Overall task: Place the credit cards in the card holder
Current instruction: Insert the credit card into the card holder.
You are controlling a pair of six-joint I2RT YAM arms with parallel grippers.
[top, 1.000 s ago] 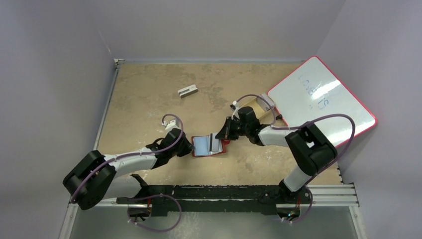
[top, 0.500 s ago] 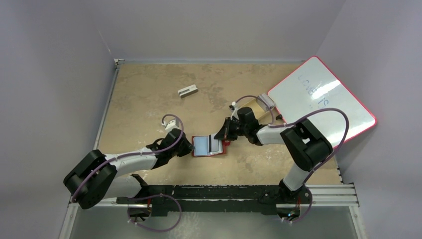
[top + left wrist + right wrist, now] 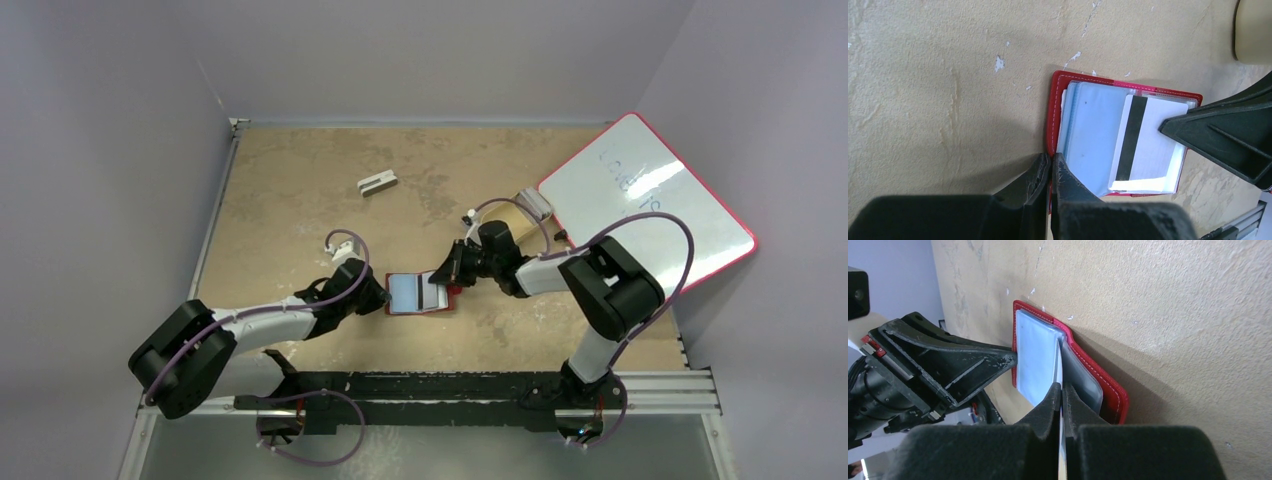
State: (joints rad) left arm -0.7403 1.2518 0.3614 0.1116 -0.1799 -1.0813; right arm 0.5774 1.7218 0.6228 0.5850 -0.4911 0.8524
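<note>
At the middle of the tan mottled tabletop, we saw the small red leather-like card holder lying open. Our left gripper, fingers pressed together, touched its left edge. Our right gripper pinched a white card with a black stripe over the holder's right half.

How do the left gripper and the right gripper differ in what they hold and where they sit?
The left gripper pinches the red wallet's outer edge; the right gripper pinches a white striped card. The left gripper sits at the wallet's left side, the right gripper over its right side. Both are shut.
</note>
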